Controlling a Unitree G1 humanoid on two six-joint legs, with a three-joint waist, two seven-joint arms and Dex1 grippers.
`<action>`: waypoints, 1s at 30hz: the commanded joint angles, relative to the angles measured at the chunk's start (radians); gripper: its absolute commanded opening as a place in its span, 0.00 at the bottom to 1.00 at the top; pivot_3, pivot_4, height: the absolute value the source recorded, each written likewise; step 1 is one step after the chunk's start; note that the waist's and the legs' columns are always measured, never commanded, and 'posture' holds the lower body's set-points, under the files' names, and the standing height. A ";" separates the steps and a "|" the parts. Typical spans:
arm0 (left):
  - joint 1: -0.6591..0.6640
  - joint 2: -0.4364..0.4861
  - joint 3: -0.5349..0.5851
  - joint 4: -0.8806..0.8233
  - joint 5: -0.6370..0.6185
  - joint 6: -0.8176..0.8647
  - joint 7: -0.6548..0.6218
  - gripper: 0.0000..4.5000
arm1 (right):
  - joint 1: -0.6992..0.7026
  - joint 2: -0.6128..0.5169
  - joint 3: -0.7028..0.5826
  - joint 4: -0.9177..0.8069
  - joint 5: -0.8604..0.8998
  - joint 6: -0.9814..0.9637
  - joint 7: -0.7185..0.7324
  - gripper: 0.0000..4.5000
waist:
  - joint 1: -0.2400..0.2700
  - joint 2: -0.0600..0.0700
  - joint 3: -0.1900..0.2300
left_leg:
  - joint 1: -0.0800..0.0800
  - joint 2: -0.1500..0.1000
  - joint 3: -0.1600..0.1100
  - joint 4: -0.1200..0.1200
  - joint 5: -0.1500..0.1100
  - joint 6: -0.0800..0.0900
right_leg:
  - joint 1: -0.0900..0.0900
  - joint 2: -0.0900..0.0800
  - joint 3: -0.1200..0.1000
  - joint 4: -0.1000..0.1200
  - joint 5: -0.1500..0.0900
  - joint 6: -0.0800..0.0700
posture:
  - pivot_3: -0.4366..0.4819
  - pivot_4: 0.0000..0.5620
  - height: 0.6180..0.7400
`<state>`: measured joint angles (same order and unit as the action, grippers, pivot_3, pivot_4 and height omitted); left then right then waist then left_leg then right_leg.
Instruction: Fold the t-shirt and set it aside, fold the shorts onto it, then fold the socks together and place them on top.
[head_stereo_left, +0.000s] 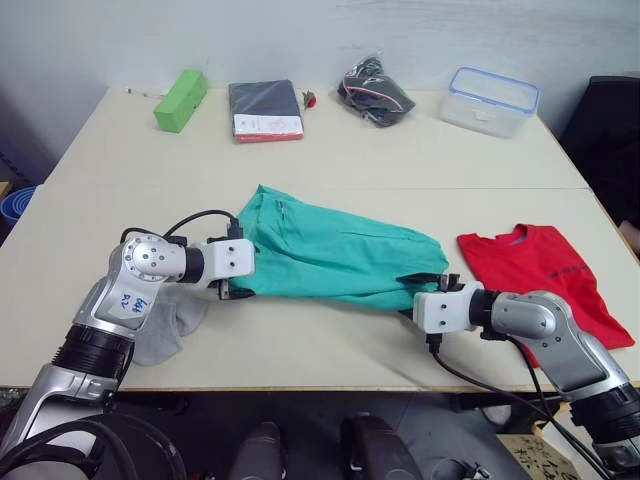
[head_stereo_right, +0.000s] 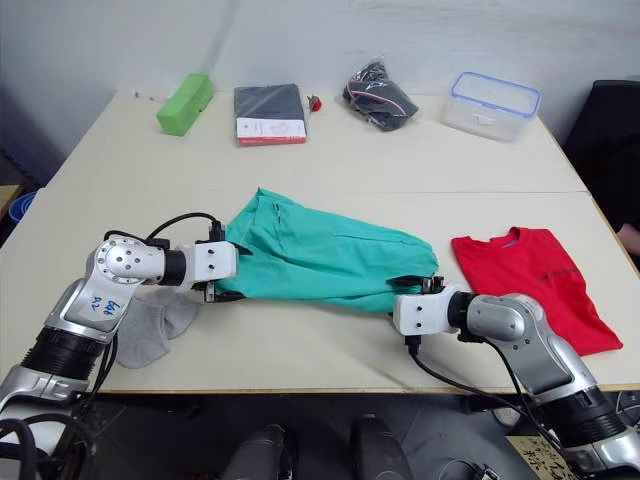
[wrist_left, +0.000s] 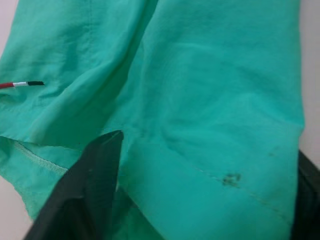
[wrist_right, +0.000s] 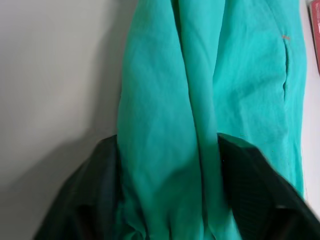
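Beige table (head_stereo_left: 330, 160). Shorts (head_stereo_left: 335, 255) at centre, shirt (head_stereo_left: 545, 270) at 3 o'clock. We are closing on shorts: left gripper (head_stereo_left: 232, 291), right gripper (head_stereo_left: 430, 285). Soft, limp, light; we'd hold hem corners.

Teal-green all the way across the shorts (head_stereo_left: 335, 255), plain and unpatterned, and in the left wrist view a thin cord (wrist_left: 21, 84) on them runs red, then white, then a black tip. The t-shirt (head_stereo_left: 545, 275) near the table's right edge is bright red, blue inside the collar, with a small dark chest mark. Light grey on the sock (head_stereo_left: 165, 322) at the near left. The table (head_stereo_left: 400, 150) itself is pale cream. Along the far edge: a lime-green block (head_stereo_left: 181, 99), a dark grey folded packet (head_stereo_left: 265, 110) with a white-and-red label, a black bundle (head_stereo_left: 374, 92) with pink trim, and a clear tub (head_stereo_left: 492, 100) rimmed in blue. Black fingers (wrist_right: 250, 195) against the teal.
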<state>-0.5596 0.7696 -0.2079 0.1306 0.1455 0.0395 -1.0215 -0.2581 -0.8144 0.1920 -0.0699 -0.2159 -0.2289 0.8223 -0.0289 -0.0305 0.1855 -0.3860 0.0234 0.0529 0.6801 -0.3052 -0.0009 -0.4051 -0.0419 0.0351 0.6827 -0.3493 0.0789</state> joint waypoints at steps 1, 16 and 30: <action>0.033 0.031 -0.025 0.016 0.022 0.013 -0.035 0.59 | -0.016 -0.010 -0.017 0.017 0.017 -0.035 0.010 0.28 | -0.001 0.000 0.000 | 0.000 0.000 0.000 0.000 0.000 0.000 | 0.000 0.000 0.000 0.000 0.000 0.000 | 0.48 0.27 1.00; 0.136 0.098 -0.008 -0.309 -0.197 0.359 -0.268 0.01 | -0.049 -0.080 -0.001 0.128 0.117 -0.323 0.162 0.00 | -0.010 0.002 0.000 | 0.007 0.001 0.000 -0.006 0.000 0.000 | 0.007 0.000 0.000 -0.004 0.000 0.000 | 0.48 0.27 1.00; 0.245 0.149 -0.001 -0.493 -0.224 0.468 -0.125 0.01 | -0.046 -0.144 -0.020 0.301 0.154 -0.614 0.175 0.00 | -0.007 0.002 0.001 | 0.016 0.001 0.000 -0.014 0.000 -0.001 | 0.015 0.000 0.001 -0.011 -0.001 -0.001 | 0.48 0.27 1.00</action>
<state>-0.3258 0.9117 -0.2348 -0.3681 -0.0828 0.5385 -1.1582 -0.3147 -0.9460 0.2081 0.2486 -0.0754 -0.8469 1.0146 -0.0359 -0.0282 0.1862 -0.3704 0.0243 0.0530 0.6650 -0.3050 -0.0015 -0.3906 -0.0419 0.0357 0.6718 -0.3499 0.0778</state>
